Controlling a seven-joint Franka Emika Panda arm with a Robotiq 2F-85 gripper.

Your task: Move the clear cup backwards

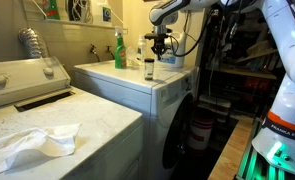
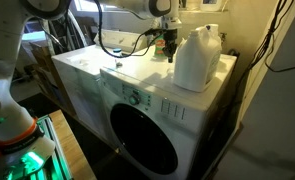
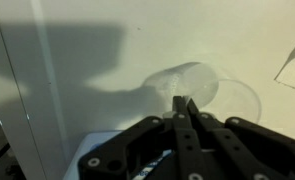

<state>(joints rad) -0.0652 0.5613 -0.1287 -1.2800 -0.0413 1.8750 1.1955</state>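
The clear cup (image 1: 149, 70) is small and see-through. It stands on the white washer top (image 1: 127, 80) near the middle. My gripper (image 1: 159, 54) hangs right above it. In the wrist view the fingers (image 3: 183, 103) are pressed together, with the cup's thin rim (image 3: 202, 80) at their tips. In an exterior view the gripper (image 2: 168, 45) is beside the big white jug (image 2: 195, 58), and the cup is mostly hidden there.
A green spray bottle (image 1: 119, 50) and a taller clear bottle (image 1: 142, 50) stand behind the cup. The white jug sits to one side. A second machine (image 1: 47, 125) with a white cloth (image 1: 32, 142) is nearby. The washer's front edge (image 2: 137, 95) drops to the floor.
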